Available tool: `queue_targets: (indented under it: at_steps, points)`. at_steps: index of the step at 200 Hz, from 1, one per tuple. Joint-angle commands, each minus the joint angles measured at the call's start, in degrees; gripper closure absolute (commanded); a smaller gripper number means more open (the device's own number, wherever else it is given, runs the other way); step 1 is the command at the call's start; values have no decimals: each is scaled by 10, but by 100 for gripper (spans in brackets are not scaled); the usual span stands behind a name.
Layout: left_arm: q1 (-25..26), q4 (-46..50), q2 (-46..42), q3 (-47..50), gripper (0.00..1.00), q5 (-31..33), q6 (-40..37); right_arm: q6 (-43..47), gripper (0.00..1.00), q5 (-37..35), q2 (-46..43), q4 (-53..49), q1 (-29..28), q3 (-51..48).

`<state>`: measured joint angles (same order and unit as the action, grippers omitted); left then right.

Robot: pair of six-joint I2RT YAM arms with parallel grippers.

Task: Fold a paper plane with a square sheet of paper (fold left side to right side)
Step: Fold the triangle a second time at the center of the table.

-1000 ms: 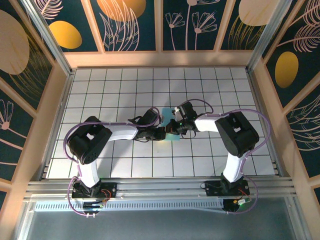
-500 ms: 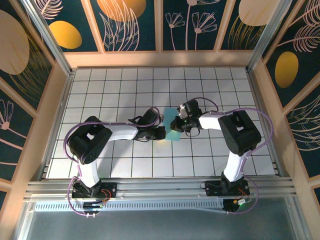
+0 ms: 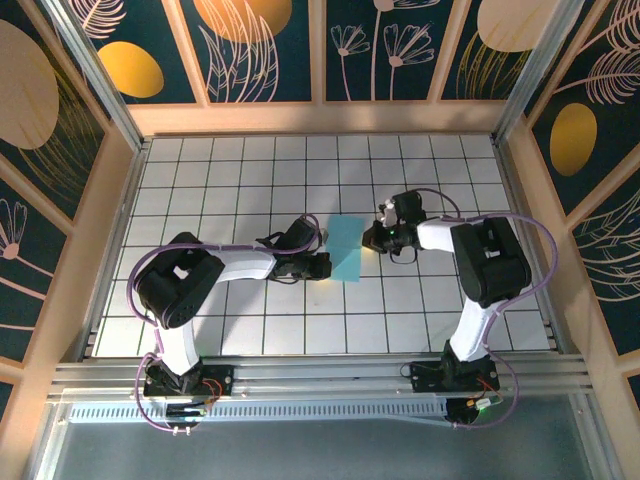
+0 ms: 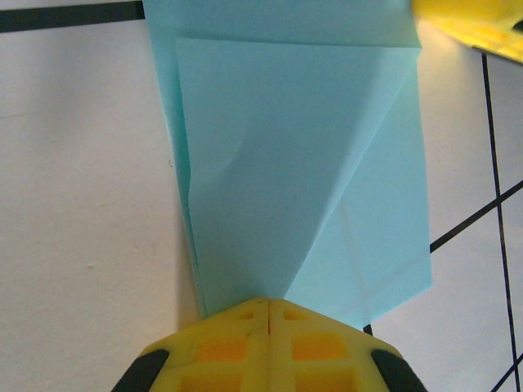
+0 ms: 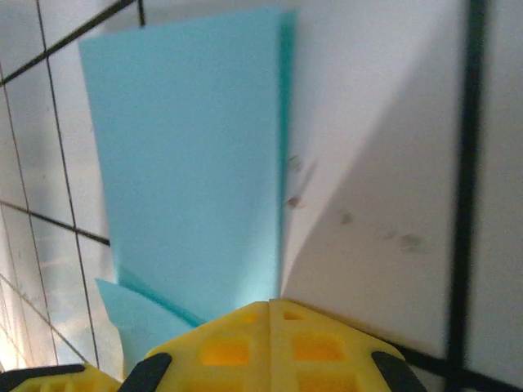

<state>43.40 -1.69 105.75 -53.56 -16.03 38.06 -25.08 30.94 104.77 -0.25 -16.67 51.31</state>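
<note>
The square sheet of paper point(image 3: 347, 248) is light blue and lies on the white grid table, folded over into a tall narrow rectangle. My left gripper point(image 3: 326, 264) is shut, its tip resting on the paper's left lower edge. In the left wrist view the shut yellow fingertips point(image 4: 268, 300) press on the paper point(image 4: 294, 163), whose top layer bulges along a slanted crease. My right gripper point(image 3: 368, 238) is shut at the paper's right edge. In the right wrist view its tip point(image 5: 270, 302) touches the edge of the paper point(image 5: 188, 163). Nothing is held between either pair of fingers.
The white tiled table point(image 3: 250, 170) is walled by wooden rails point(image 3: 320, 117) at the back and both sides. The two arms reach inward from the near edge and nearly meet at the paper. The other gripper's yellow tip point(image 4: 474, 20) shows at the top right of the left wrist view.
My right gripper has slid rightward across the paper to its right edge, uncovering the folded sheet. The left gripper has stayed where it was.
</note>
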Motion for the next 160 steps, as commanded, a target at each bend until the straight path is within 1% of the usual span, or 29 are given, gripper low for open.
queue_targets:
  at_steps: [1, 20, 40, 65, 87, 116, 160]
  points:
    - [-5, 33, 13, 15, 98, 8, 2, 22, 100, -27, -22, -35, 12, 25]
    - [-4, 32, 13, 12, 98, 6, -1, 14, 100, -16, -45, -42, 6, 29]
    - [-4, 31, 14, 11, 97, 5, -1, 2, 100, -3, -57, -44, -17, 28]
    - [-4, 30, 14, 10, 97, 5, -1, -24, 100, 15, -51, -22, -55, 17]
    - [-4, 31, 13, 9, 97, 4, -1, -40, 100, 20, -34, -1, -73, 12]
    - [-4, 30, 10, 3, 97, -3, 2, -39, 100, 19, -7, 6, -78, 14]
    - [-5, 40, 4, -18, 96, -9, 13, -25, 100, -1, 22, -17, -77, 12]
